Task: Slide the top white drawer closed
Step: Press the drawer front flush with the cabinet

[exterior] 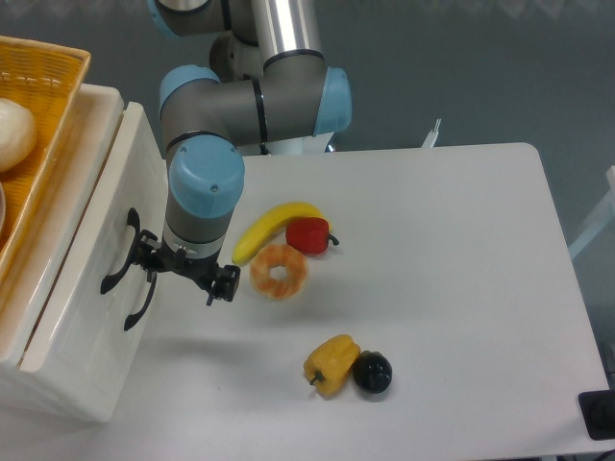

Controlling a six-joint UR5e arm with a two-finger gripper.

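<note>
Camera view from above showed the gripper (183, 273) hanging just in front of the white cabinet at the left edge of the desk (452, 288). Its black fingers (223, 284) were spread apart and released, holding nothing; one side reached close to the black arched handle (122, 254) of the top white drawer (101, 206), though contact could not be confirmed from this angle. That drawer sat pushed almost flush with the cabinet body, with only a thin seam showing along its upper edge. Below it was the lower white drawer front (82, 336) with its own black handle (142, 300) (the two handles lay close together and partly behind the fingers).

On top of the cabinet rested a yellow wicker basket (43, 72), with a pale round object (14, 134) inside it at the left border.

On the desk, just right of the gripper, lay a glazed doughnut (280, 272), touching or nearly touching a banana (272, 227) above it. A red pepper (309, 235) sat against the banana's right end. Nearer the front edge, well apart from those, a yellow pepper (332, 364) lay touching a dark round fruit (372, 372)
</note>
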